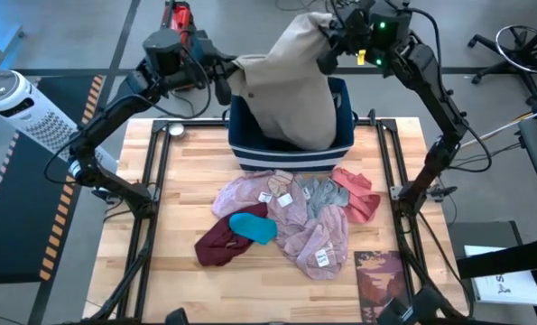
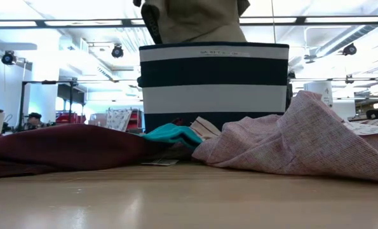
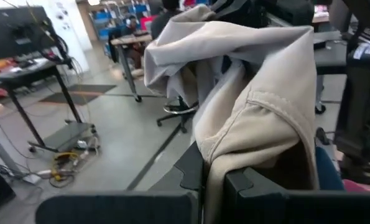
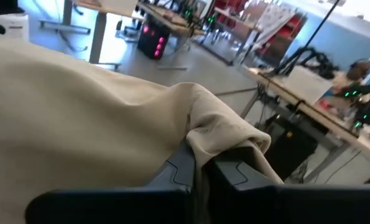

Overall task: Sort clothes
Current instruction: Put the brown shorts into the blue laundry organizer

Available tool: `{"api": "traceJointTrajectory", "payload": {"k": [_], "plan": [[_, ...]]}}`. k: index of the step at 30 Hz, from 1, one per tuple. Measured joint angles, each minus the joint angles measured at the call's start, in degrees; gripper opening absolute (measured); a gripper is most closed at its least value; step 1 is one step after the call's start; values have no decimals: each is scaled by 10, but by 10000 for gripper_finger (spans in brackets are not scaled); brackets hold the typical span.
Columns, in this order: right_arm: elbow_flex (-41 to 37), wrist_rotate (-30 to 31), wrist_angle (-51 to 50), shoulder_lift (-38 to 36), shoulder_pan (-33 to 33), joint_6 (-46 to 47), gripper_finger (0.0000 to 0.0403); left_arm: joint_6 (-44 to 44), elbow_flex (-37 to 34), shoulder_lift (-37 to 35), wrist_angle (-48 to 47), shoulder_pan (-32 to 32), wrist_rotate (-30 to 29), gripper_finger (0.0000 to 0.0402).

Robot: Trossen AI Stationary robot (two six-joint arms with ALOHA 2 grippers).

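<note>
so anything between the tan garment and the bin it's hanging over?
Nothing visible. The tan garment hangs from the left gripper and right gripper, both shut on it, and its lower end already dips inside the dark blue bin. The other clothes lie on the table in front, clear of it.

Two matte black jointed robot arms with slim links

The left black arm (image 1: 115,104) ends in a bulky cylindrical wrist housing with loose black cables. The right black arm (image 1: 430,90) carries a boxy wrist block lit by small green lights and a yellow mark. Both wrist views show dark, angular plastic fingers (image 3: 259,186).
</note>
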Motion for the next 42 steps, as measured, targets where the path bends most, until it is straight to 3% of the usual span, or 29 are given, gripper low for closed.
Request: {"api": "traceJointTrajectory", "payload": {"k": [10, 25, 42], "plan": [[-121, -39, -11, -48, 0, 41, 0, -13, -60, 0, 12, -1, 19, 0], [-403, -89, 122, -184, 0, 86, 0, -11, -108, 0, 17, -29, 21, 0], [-540, -158, 149, -195, 0, 118, 0, -21, -154, 39, 40, -67, 22, 0]]}}
